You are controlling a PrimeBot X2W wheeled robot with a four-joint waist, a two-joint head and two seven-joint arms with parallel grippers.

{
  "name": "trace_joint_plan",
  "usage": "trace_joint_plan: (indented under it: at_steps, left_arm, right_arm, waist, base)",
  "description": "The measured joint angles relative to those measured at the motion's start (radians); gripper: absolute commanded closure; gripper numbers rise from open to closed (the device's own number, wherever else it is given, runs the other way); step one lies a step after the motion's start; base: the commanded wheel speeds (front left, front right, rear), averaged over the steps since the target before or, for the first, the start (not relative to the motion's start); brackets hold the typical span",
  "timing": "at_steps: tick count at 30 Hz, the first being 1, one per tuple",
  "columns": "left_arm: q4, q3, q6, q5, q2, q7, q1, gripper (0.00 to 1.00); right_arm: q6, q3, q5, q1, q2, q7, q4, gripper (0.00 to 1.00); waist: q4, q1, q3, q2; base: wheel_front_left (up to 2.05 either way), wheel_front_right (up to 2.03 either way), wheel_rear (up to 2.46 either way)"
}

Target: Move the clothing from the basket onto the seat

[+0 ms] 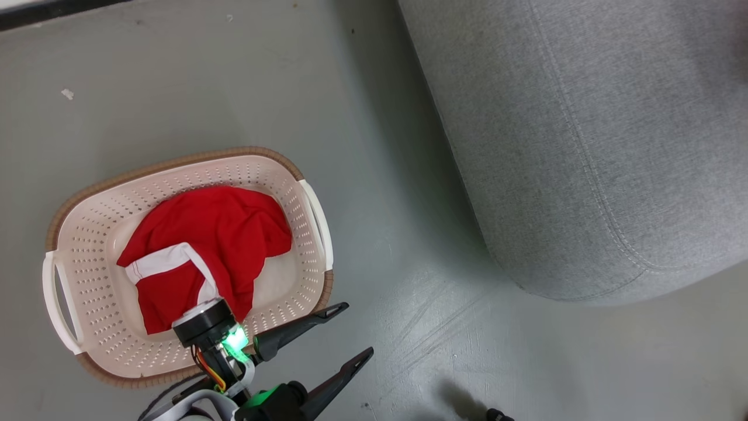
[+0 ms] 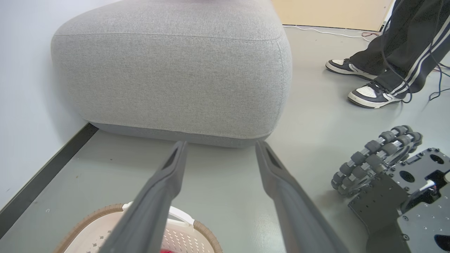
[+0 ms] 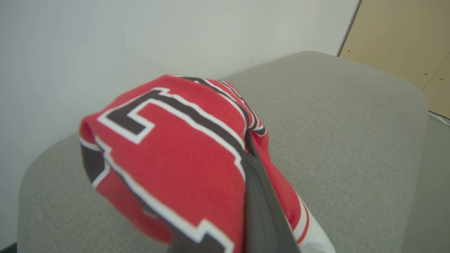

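Note:
A plain red piece of clothing (image 1: 213, 245) with white trim lies bunched in the oval cream basket (image 1: 87, 234) on the floor at the left. My left gripper (image 1: 359, 328) hovers by the basket's near right rim, open and empty, fingers pointing toward the grey seat (image 1: 584, 146). In the left wrist view the open left gripper (image 2: 220, 144) frames the seat (image 2: 175, 77), with the basket's rim (image 2: 204, 232) below it. My right gripper (image 3: 248, 147) is shut on the red jersey (image 3: 168, 154) with black, white-outlined lettering, held just above the seat's top (image 3: 351, 133).
Grey floor (image 1: 380, 175) separates basket and seat. A wall with a dark skirting (image 2: 45, 168) runs behind the seat. A person's feet in sneakers (image 2: 369, 95) stand beyond the seat's corner. My wheeled base (image 2: 386, 168) is low at the right.

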Motion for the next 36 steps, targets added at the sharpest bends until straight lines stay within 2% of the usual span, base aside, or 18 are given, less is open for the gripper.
trace_joint_plan:
  at_steps: [6, 7, 8, 9, 22, 31, 35, 36]
  left_arm:
    - [-0.005, 0.006, 0.0, 0.0, 0.001, 0.0, -0.011, 0.0]
    - [-0.006, 0.005, 0.0, 0.0, 0.0, 0.0, -0.013, 0.0]
    - [-0.007, 0.005, 0.0, 0.0, -0.001, 0.0, -0.017, 0.0]
    - [-0.008, 0.005, 0.0, 0.001, -0.003, 0.0, -0.029, 0.0]
    - [-0.002, 0.001, 0.0, -0.001, -0.007, 0.0, -0.036, 0.0]
    - [0.001, -0.003, 0.0, -0.006, -0.021, 0.0, -0.036, 0.0]
    - [0.002, -0.004, 0.0, -0.012, -0.026, 0.0, -0.036, 0.0]
    - [0.002, -0.004, 0.0, -0.012, -0.027, 0.0, -0.036, 0.0]
  right_arm:
    - [0.0, -0.013, -0.02, -0.039, 0.002, -0.01, 0.028, 1.0]
    - [0.0, -0.019, -0.024, -0.044, 0.002, -0.012, 0.031, 0.69]
    - [0.0, -0.028, -0.029, -0.047, 0.002, -0.012, 0.035, 0.31]
    - [0.0, -0.044, -0.03, -0.048, -0.001, -0.013, 0.052, 0.0]
    - [0.0, -0.091, -0.103, -0.064, -0.006, -0.023, 0.101, 0.0]
    - [0.0, -0.249, -0.116, -0.14, -0.066, -0.035, -0.017, 0.0]
    - [0.0, -0.241, -0.146, -0.135, -0.053, -0.041, 0.016, 0.0]
    - [0.0, -0.225, -0.17, -0.123, -0.027, -0.041, 0.045, 0.0]
  waist:
    - [0.014, -0.0001, 0.023, 0.0]
    - [0.016, -0.0001, 0.026, 0.0]
    - [0.019, 0.0, 0.029, 0.0]
    - [0.024, 0.0, 0.034, 0.0]
    - [0.034, -0.0001, 0.028, 0.0]
    - [0.031, -0.0001, 0.012, 0.0]
    - [0.034, 0.0, 0.008, 0.0]
    - [0.037, -0.0001, 0.006, 0.0]
  base:
    - [0.0, 0.0, 0.0]
    - [0.0, 0.0, 0.0]
    - [0.0, 0.0, 0.0]
    - [0.0, 0.0, 0.0]
    - [0.0, 0.0, 0.0]
    - [0.0, 0.0, 0.0]
    - [0.0, 0.0, 0.0]
    - [0.0, 0.0, 0.0]
